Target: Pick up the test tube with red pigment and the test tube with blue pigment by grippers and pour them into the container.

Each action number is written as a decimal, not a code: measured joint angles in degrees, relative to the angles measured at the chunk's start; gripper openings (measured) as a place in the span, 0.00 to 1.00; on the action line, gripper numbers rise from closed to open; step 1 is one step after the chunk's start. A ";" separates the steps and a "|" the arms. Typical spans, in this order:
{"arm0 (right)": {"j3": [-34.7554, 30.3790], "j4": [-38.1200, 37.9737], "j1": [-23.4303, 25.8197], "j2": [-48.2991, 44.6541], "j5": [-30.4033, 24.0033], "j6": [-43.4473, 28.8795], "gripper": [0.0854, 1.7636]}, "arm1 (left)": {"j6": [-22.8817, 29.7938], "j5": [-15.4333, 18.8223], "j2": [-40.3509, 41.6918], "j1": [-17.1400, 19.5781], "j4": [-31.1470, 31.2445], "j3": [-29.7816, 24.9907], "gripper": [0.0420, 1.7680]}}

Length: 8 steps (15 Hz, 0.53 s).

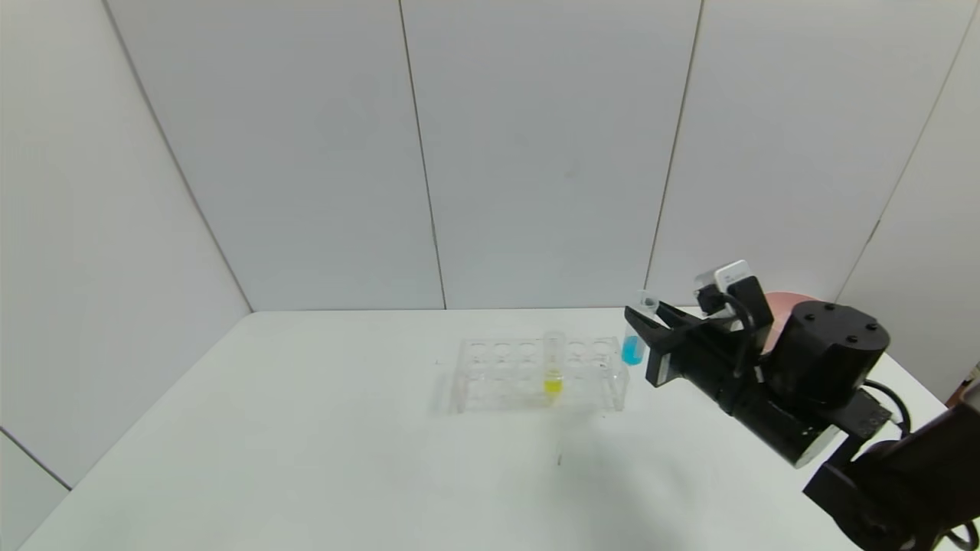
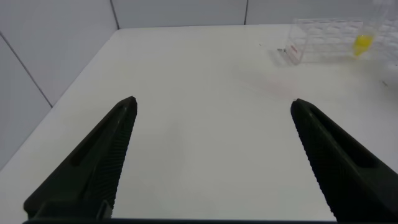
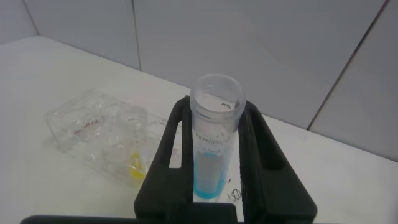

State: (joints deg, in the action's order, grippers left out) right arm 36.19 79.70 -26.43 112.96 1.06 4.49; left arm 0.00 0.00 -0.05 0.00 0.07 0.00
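One tube is in hand: our right gripper [image 1: 641, 325] has its jaws clenched on the blue tube [image 1: 635, 337], held upright above the surface [image 1: 306, 428] just right of the rack [image 1: 540, 375]. We judge the upright hold deliberate, keeping the blue liquid at the rounded bottom and away from the open mouth until it is time to tip.

In the rack, near its middle, stands the yellow tube [image 1: 553, 367], which is not ours to pour. We see no red tube in any view, and we cannot say where the pour will go. A pink shape shows behind the right arm, mostly hidden.

Our head view places the tube against the rack but shows little of the grip. Our right wrist view fills that in: the blue tube [image 3: 215, 137] sits squarely between the two black fingers [image 3: 177, 155], open mouth up, printed marks on its wall, blue pooled low, with the rack [image 3: 99, 134] beyond.

Our left gripper [image 2: 211, 155] appears only in its own wrist view, jaws spread wide and holding nothing, hovering over bare surface with the rack [image 2: 326, 40] well apart from it. It looks idle.
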 joint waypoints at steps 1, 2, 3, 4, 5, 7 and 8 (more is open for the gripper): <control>-1.58 -1.21 2.84 -1.79 -4.23 -0.13 0.24 | 0.00 0.00 0.00 0.00 0.02 0.00 1.00; -3.10 -2.40 6.29 -3.73 -9.16 -0.44 0.24 | 0.00 0.00 0.00 0.00 0.02 0.00 1.00; -4.34 -3.50 9.57 -5.52 -14.10 -0.68 0.24 | 0.00 0.00 0.00 0.00 0.00 0.00 1.00; -5.35 -4.71 13.64 -7.20 -19.37 -0.90 0.24 | 0.00 0.00 0.00 0.00 0.00 0.00 1.00; -6.21 -6.05 18.44 -8.89 -25.50 -1.05 0.24 | 0.00 0.00 0.00 0.00 0.02 0.00 1.00; -7.09 -8.70 28.38 -11.52 -37.73 -1.18 0.24 | 0.00 0.00 0.00 0.00 0.02 0.00 1.00; -7.20 -9.80 33.82 -12.57 -44.23 -1.23 0.24 | 0.00 0.00 0.00 0.00 0.02 0.00 1.00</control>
State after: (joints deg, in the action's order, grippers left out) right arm 28.99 69.90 7.39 100.39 -43.17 3.25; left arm 0.00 0.00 -0.05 0.00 0.10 0.00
